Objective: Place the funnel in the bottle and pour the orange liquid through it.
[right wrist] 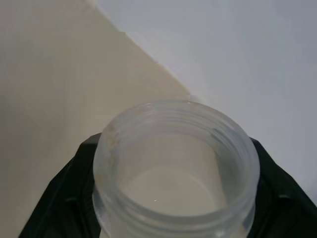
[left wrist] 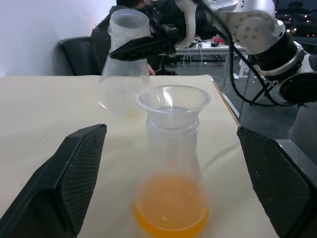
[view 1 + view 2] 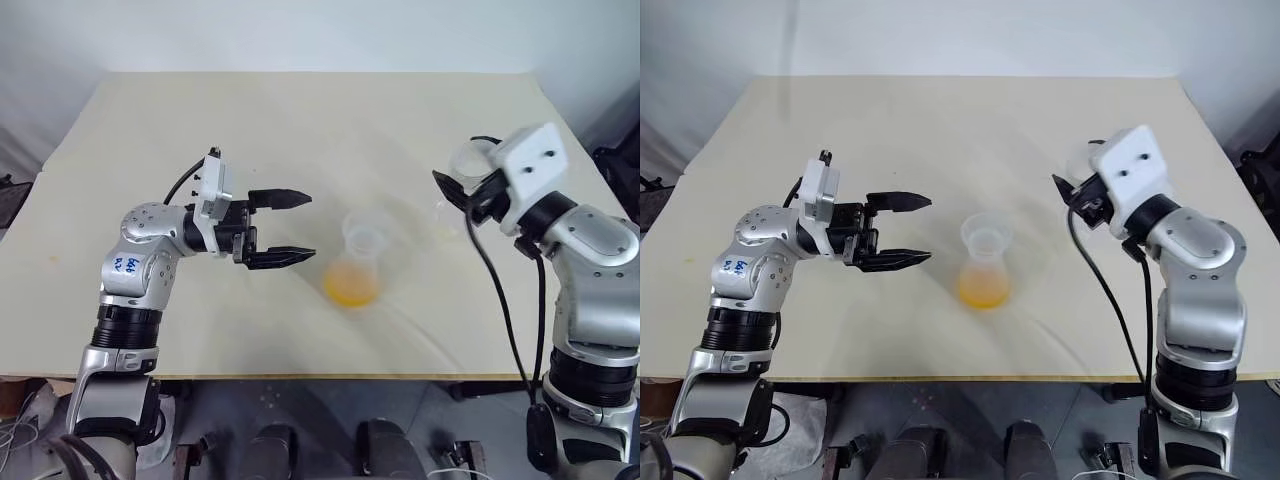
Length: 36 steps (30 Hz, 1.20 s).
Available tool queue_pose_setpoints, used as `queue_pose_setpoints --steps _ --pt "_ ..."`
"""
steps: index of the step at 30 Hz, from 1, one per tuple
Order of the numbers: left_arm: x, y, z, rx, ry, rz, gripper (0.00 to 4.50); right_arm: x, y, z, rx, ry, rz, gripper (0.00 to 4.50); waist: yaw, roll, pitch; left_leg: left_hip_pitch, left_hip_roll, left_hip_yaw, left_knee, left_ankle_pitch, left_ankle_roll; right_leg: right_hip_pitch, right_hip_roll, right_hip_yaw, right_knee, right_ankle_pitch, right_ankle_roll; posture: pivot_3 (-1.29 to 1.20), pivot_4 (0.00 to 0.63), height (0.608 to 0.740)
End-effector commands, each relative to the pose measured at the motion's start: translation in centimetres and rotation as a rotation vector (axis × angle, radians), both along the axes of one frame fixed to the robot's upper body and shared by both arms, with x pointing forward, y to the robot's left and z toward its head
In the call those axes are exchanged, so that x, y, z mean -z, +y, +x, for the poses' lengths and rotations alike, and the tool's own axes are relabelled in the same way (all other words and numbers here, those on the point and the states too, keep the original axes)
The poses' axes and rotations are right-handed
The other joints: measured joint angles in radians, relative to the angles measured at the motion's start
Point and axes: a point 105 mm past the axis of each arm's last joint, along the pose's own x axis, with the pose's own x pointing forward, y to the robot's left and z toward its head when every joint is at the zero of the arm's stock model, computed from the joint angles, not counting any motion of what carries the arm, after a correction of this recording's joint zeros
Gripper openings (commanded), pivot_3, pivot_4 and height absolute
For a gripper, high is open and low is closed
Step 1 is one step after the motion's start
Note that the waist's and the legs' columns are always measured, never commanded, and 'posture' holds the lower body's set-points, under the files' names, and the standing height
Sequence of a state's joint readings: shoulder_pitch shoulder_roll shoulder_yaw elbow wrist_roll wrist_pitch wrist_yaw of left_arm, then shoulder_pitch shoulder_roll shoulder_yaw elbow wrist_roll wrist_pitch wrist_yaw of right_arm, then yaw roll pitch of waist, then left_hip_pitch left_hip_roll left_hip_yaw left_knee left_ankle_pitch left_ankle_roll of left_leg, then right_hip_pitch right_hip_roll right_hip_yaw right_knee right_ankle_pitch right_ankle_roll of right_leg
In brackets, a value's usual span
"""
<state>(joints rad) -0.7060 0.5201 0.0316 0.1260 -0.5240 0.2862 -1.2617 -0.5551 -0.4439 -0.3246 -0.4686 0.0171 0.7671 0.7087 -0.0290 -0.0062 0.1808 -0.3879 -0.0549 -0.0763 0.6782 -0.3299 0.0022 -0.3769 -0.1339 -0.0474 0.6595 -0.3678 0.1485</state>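
— Orange liquid [image 3: 351, 289]: location?
— In the bottle [image 3: 354, 268] near the table [image 3: 300, 130] centre, funnel [image 3: 365, 231] seated in its neck.
— Left gripper [image 3: 283, 228]?
— At the bottle's nine o'clock, fingers spread wide, holding nothing.
— Right gripper [image 3: 456, 198]?
— Farther off at two o'clock, clamped around the empty larger flask [image 3: 470, 160], lifted clear.

A lab or office: bare beige table [image 3: 300, 130], plain white walls, desks with cables behind.
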Motion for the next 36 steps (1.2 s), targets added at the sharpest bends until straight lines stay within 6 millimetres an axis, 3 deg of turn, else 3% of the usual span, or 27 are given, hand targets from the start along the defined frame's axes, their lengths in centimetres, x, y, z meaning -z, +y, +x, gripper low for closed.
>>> queue_pose_setpoints --steps 1,10,15,23,36 --pt "-1.2 0.1 -0.3 0.003 -0.051 -0.016 4.50 0.3 -2.4 -0.2 0.069 0.026 0.133 2.84 0.001 0.000 0.000 0.000 0.000 0.000 0.000 0.000 0.000 0.000 0.000 0.000 0.000 0.000 0.000 0.00 0.150 0.740" --pt "-2.7 0.9 -0.1 -0.011 -0.080 0.005 4.50 2.4 -4.4 0.6 0.121 0.080 0.197 2.84 0.001 0.000 0.000 0.000 0.000 0.001 0.000 0.000 0.000 0.000 0.000 0.001 0.000 0.000 0.000 0.00 0.150 0.740" --pt "-2.9 1.1 0.0 -0.017 -0.088 0.013 4.50 2.7 -4.9 0.8 0.136 0.084 0.215 4.45 0.001 0.000 0.000 0.000 -0.001 0.001 0.000 0.000 0.000 0.000 0.000 0.001 0.000 0.000 0.000 0.00 0.150 0.740" --pt "-2.9 1.1 0.3 -0.016 -0.085 0.019 4.50 2.6 -5.6 0.1 0.152 0.085 0.212 4.45 0.001 0.000 0.000 0.000 0.000 0.001 0.000 0.000 0.000 0.000 0.000 0.001 0.000 0.000 0.000 0.00 0.150 0.740" --pt "-3.3 1.5 1.6 -0.090 -0.072 -0.004 4.50 3.0 -7.2 -3.9 0.163 0.144 0.149 4.45 0.003 0.000 0.000 0.000 -0.001 0.001 0.000 0.000 0.000 0.000 -0.001 0.001 0.000 0.000 0.000 0.00 0.150 0.740"
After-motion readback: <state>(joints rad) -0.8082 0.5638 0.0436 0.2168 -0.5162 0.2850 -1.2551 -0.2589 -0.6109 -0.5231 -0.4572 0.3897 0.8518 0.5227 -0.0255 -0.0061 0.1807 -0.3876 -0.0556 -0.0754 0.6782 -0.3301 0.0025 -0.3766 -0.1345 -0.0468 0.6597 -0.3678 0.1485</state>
